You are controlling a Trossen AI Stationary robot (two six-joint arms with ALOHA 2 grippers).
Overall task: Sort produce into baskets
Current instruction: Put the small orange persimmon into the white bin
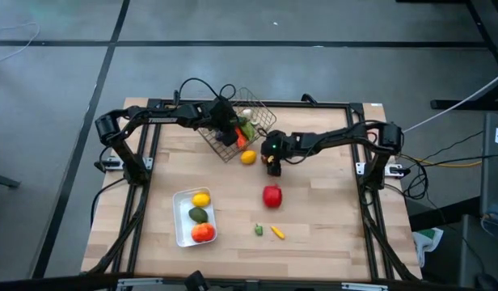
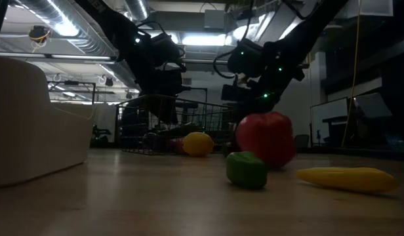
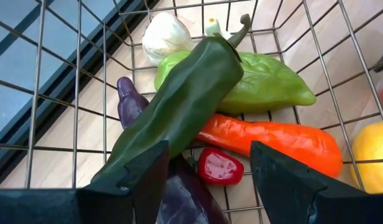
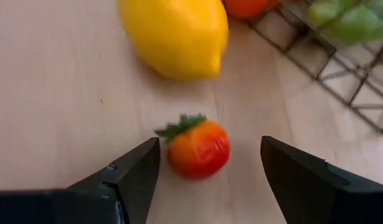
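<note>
The wire basket (image 1: 251,121) stands at the table's far middle. It holds a dark green pepper (image 3: 179,99), a light green pepper (image 3: 266,81), garlic (image 3: 163,36), an eggplant (image 3: 132,102), an orange carrot (image 3: 272,140) and a small red piece (image 3: 219,167). My left gripper (image 3: 207,180) hangs open over this pile. My right gripper (image 4: 210,168) is open just above the table, its fingers on either side of a small red-orange fruit (image 4: 198,148) with a green leaf, not touching it. A lemon (image 4: 176,37) lies just beyond, beside the basket. My left gripper has one finger (image 3: 135,180) standing in front of the dark green pepper's lower end (image 3: 126,158). I cannot tell whether it touches the pepper.
The white tray (image 1: 181,218) at the near left holds a lemon (image 1: 201,199), an avocado (image 1: 199,214) and a tomato (image 1: 203,233). A red pepper (image 1: 272,196), a small green piece (image 1: 258,230) and a yellow piece (image 1: 277,233) lie loose on the table.
</note>
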